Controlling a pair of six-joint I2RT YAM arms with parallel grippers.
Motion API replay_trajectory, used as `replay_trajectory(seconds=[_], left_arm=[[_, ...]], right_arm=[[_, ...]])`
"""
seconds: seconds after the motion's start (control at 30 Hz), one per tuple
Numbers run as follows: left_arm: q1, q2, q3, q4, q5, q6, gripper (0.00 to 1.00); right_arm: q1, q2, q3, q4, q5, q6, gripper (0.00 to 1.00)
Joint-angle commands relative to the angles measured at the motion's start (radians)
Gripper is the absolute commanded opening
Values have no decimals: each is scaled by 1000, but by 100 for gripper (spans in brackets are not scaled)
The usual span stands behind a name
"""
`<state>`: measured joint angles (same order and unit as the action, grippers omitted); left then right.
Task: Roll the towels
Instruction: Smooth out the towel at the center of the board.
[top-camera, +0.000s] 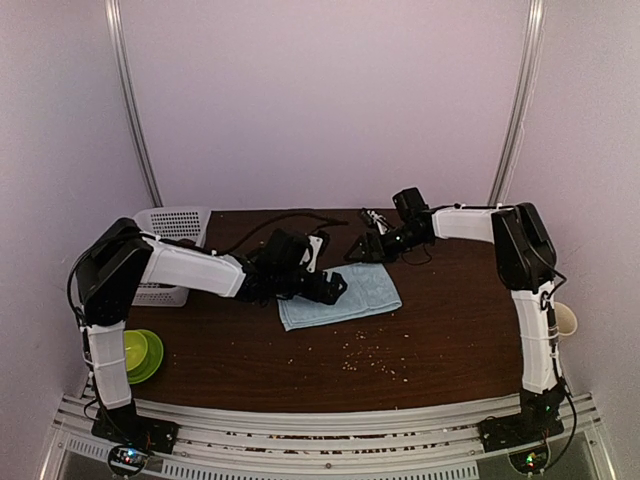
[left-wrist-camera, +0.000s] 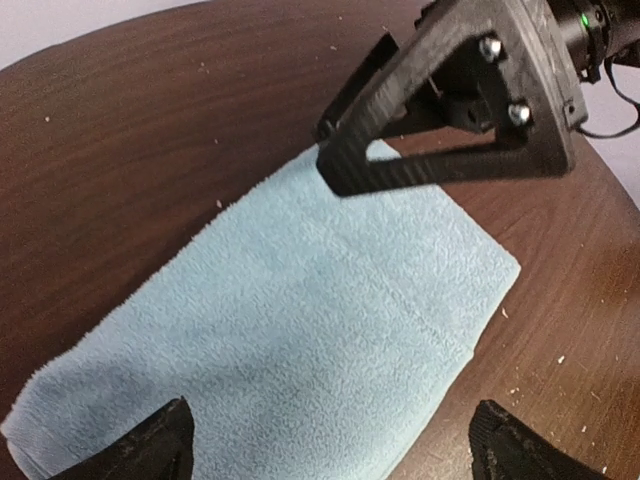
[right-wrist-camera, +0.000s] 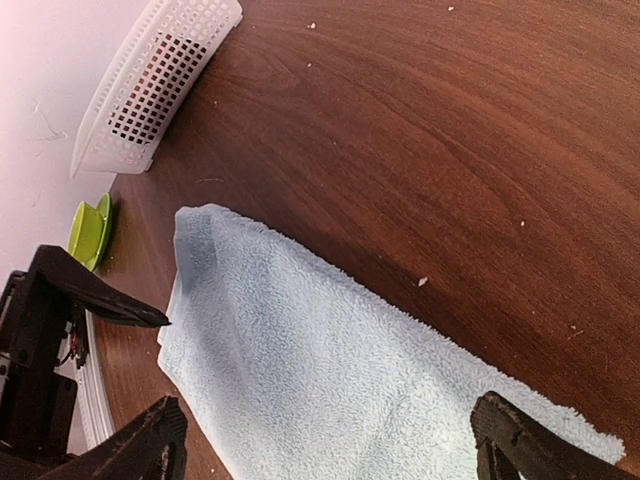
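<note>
Both our left gripper (left-wrist-camera: 330, 445) and right gripper (right-wrist-camera: 325, 445) hang wide open over the flat light-blue towel (top-camera: 345, 297). We hover above it, likely to start rolling.

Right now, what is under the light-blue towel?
The light-blue towel lies flat on the brown wooden table, with crumbs scattered nearby. The surface directly beneath is covered by the cloth, so I cannot see it; no bump shows.

Pale-blue towel (left-wrist-camera: 300, 330) lies flat under the wide-spread left gripper (left-wrist-camera: 335, 440)
</note>
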<state>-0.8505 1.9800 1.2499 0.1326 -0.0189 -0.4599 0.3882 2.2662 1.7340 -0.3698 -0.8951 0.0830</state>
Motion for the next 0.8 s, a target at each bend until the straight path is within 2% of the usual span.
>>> replay_trajectory(seconds=[0.0, 0.3, 0.77], left_arm=[[5, -12, -53, 74, 48, -72, 98], [6, 2, -82, -52, -138, -129, 98], [15, -18, -152, -185, -140, -186, 98]], right_arm=[[0, 10, -19, 80, 6, 55, 100], [-3, 65, -23, 75, 107, 80, 100], [-21, 69, -22, 53, 186, 106, 100]])
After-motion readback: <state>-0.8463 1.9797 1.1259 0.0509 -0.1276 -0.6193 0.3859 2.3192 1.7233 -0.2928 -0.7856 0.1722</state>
